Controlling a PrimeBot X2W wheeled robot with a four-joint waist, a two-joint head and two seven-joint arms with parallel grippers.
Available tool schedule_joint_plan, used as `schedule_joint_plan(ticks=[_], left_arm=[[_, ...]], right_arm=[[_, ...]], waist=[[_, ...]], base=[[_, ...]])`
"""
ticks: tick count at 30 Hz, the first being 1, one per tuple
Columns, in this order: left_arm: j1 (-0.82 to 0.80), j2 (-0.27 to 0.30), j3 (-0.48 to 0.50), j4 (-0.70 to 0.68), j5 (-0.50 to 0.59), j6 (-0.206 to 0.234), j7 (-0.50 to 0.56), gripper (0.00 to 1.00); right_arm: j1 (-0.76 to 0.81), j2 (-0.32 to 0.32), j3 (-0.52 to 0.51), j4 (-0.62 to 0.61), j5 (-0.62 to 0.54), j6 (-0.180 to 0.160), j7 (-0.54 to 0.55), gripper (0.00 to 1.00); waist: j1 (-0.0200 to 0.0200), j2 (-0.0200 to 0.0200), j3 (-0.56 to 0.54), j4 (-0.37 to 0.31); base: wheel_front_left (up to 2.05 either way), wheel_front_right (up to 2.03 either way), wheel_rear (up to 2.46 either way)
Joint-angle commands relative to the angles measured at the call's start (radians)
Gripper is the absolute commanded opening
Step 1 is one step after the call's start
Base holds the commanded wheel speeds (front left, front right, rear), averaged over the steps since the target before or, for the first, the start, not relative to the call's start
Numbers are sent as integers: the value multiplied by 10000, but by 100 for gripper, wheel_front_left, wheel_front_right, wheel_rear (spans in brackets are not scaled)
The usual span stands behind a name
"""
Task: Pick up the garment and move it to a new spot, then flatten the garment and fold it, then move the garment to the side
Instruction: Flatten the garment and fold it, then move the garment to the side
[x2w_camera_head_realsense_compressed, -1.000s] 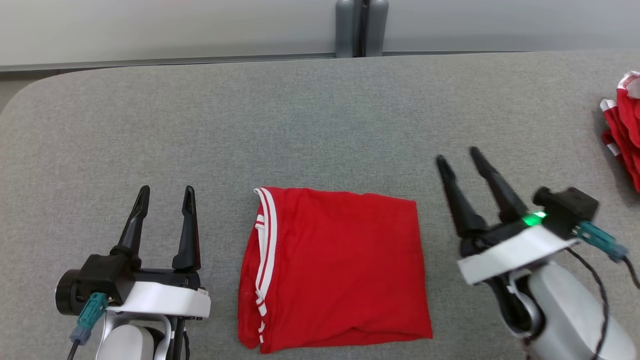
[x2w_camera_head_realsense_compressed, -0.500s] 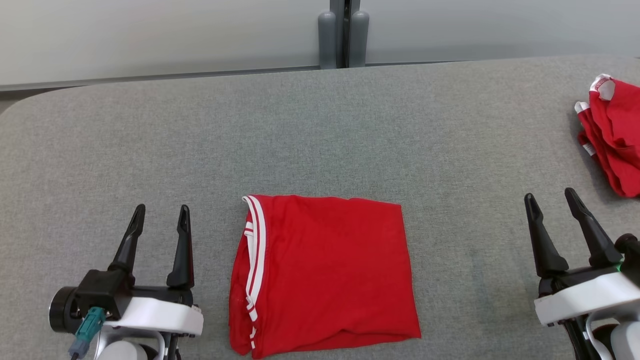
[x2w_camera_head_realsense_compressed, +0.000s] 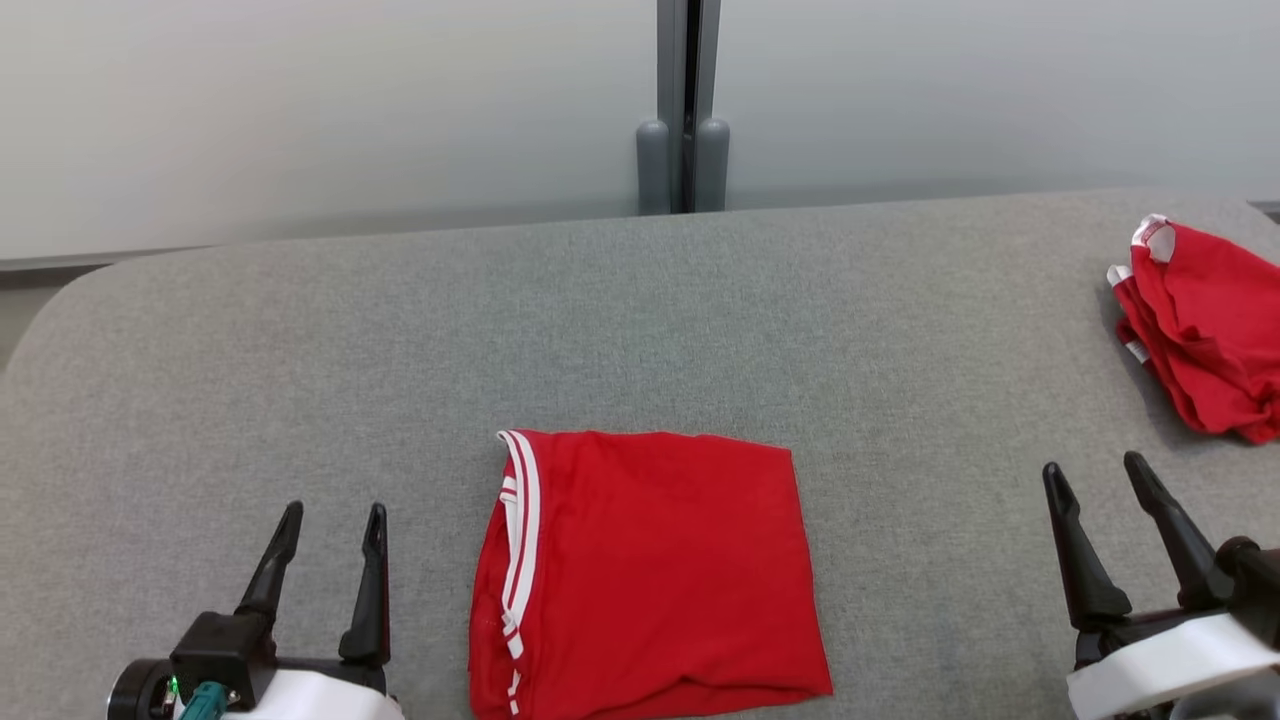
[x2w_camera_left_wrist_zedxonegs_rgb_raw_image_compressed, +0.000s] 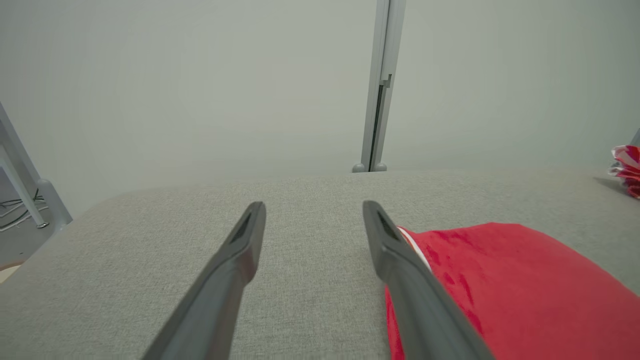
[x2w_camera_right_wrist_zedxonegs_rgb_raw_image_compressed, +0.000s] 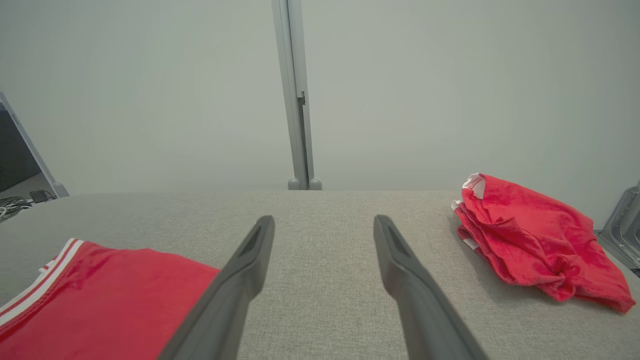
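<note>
Garment lies folded flat on grey table, btwn my L gripper & R gripper; both w/ fingers apart, empty, not touching it. Red lump far R.

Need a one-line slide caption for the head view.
Folded red garment lies on grey table between open left gripper and open right gripper; crumpled red cloth at far right.

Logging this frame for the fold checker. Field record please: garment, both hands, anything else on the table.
garment: folded red rectangle, striped trim on its left edge, flat on grey table
left hand: open, empty, left of garment, not touching
right hand: open, empty, farther off to garment's right
other: crumpled red-and-white cloth heap, table's far right
stage: folded; not yet moved aside
</note>
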Motion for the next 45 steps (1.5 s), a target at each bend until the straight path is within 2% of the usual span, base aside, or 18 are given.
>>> schedule_joint_plan(ticks=[1, 17, 45], left_arm=[[211, 85, -10, -18, -38, -7, 59, 100], [1091, 240, -80, -204, -227, 102, 451, 100], [787, 302, -329, -139, -432, 254, 351, 100]], right_arm=[[242, 50, -42, -82, 33, 0, 72, 100], [1321, 356, -225, -470, 21, 0, 484, 100], [1314, 444, -340, -489, 66, 0, 685, 100]], waist=[[0, -1, -270, 61], [0, -1, -1242, 140], [0, -1, -1113, 261]], base=[[0, 0, 0], [0, 0, 0], [0, 0, 0]])
